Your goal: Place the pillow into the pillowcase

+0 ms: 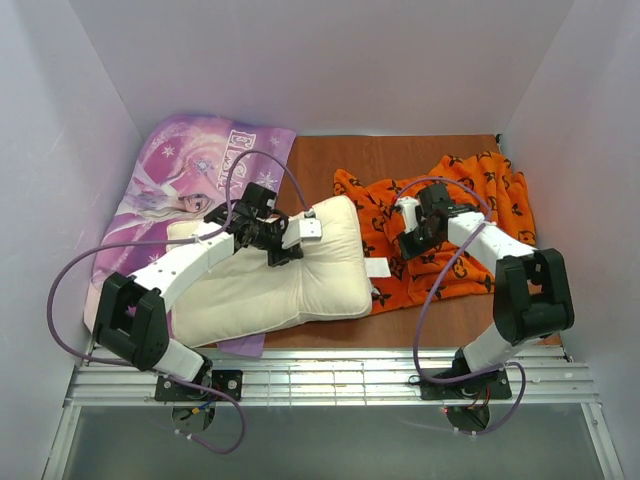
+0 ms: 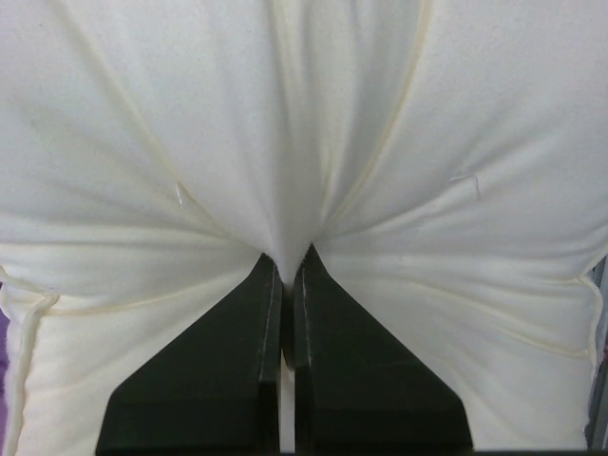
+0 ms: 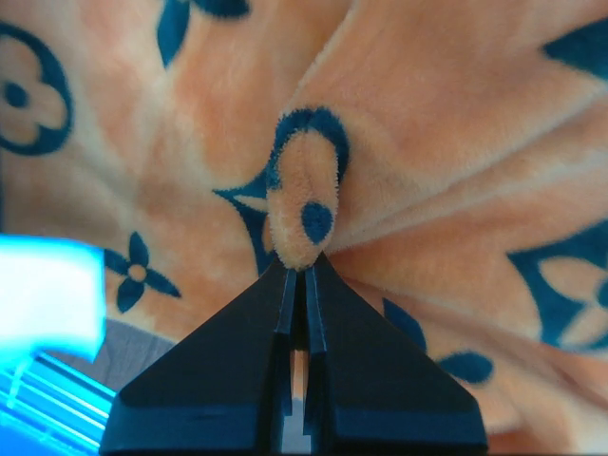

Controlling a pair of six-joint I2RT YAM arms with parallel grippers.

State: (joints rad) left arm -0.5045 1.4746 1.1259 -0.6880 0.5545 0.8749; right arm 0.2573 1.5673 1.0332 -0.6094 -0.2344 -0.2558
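Observation:
The cream-white pillow [image 1: 290, 275] lies left of centre, partly on a purple printed cloth. My left gripper [image 1: 283, 240] is shut on a pinch of the pillow's top fabric; in the left wrist view the pillow [image 2: 304, 123] puckers into the left gripper [image 2: 289, 266]. The orange pillowcase [image 1: 470, 215] with black motifs lies crumpled to the right, its near edge touching the pillow's right end. My right gripper [image 1: 408, 243] is shut on a fold of it. The right wrist view shows that fold of the pillowcase [image 3: 304, 204] bunched at the tips of the right gripper [image 3: 302, 266].
A purple princess-print cloth [image 1: 190, 190] lies at the back left under the pillow. White walls close in on three sides. A slatted metal rail [image 1: 330, 375] runs along the near edge by the arm bases. Brown tabletop [image 1: 360, 160] shows at the back.

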